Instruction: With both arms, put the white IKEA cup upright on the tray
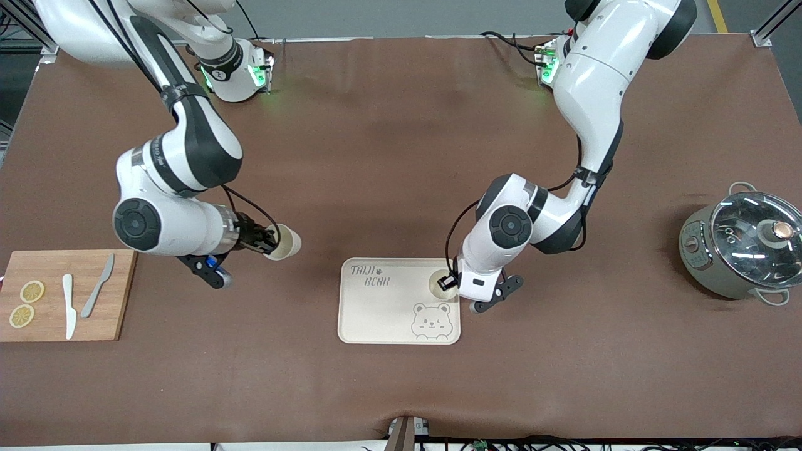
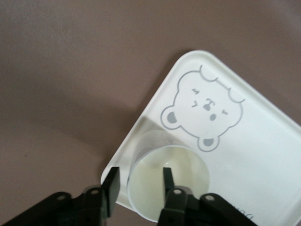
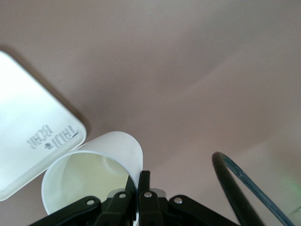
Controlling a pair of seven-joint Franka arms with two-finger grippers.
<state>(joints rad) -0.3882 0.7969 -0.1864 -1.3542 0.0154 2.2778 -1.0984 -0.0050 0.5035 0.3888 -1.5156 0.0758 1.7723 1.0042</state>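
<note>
Currently right pincer (image 1: 266, 240) is pinching a white cup's (image 1: 283, 242) rim, carrying it sideways over the table (image 1: 388, 156) toward the tray (image 1: 382, 313), while left pincer (image 1: 447, 282) is straddling, fingers apart, another upright cup (image 1: 438, 283) on the tray corner.

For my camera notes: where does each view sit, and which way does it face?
Front view: high across the table, facing the arms' bases; looks down on the tray; both arms show.
Left wrist view: on that wrist, over the cup on the tray; left gripper shows, jaws open.
Right wrist view: on that wrist, toward the held cup; right gripper shows, jaws shut.
Shared: all show the tray.
</note>
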